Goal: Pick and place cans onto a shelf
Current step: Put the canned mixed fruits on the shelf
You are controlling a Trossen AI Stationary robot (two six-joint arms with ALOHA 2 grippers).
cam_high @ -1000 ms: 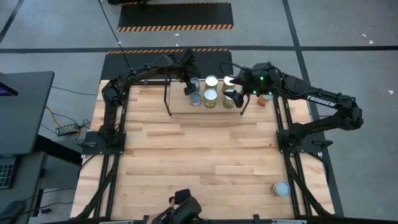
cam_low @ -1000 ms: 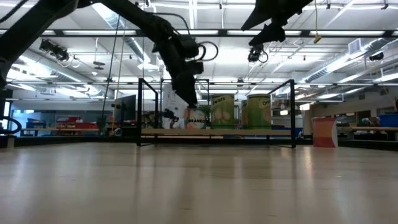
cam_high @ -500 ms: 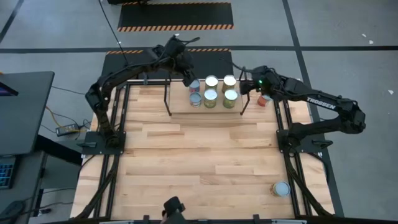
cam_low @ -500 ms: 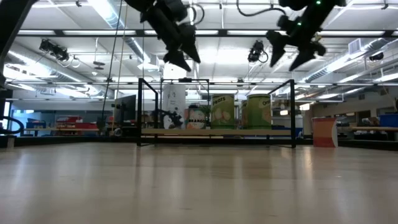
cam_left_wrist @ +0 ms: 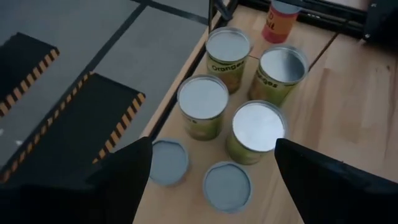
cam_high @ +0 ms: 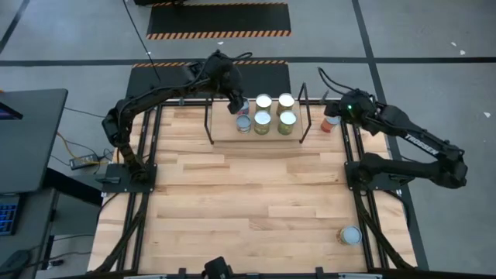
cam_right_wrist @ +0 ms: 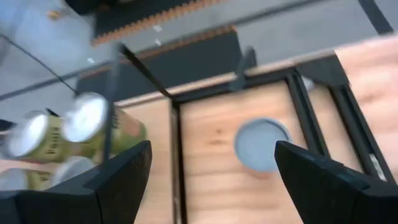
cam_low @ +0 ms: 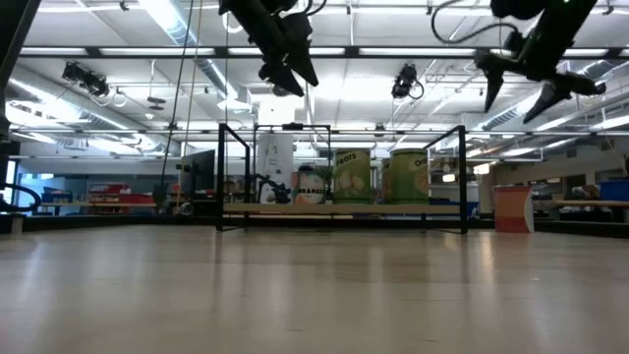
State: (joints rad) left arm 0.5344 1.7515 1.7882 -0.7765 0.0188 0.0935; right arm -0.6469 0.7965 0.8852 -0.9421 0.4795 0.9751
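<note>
6 cans point(cam_high: 263, 113) stand bunched on the shelf point(cam_high: 225, 132) at the far edge of the table point(cam_high: 248, 194); a 7th can point(cam_high: 332, 123) with an orange-red label sits just outside the shelf's right wire frame point(cam_high: 304, 108), and an 8th can point(cam_high: 350, 235) stands alone near the front right corner. The tins look rigid, smooth and probably slippery, best clamped across the round side, mid-height. The left gripper point(cam_high: 235, 105) hangs above the shelf's cans, fingers spread, holding nothing. The right gripper point(cam_high: 339, 111) hovers over the 7th can, also spread and empty. That can sits tight between frame and table edge; the shelf's far left end is bare.
</note>
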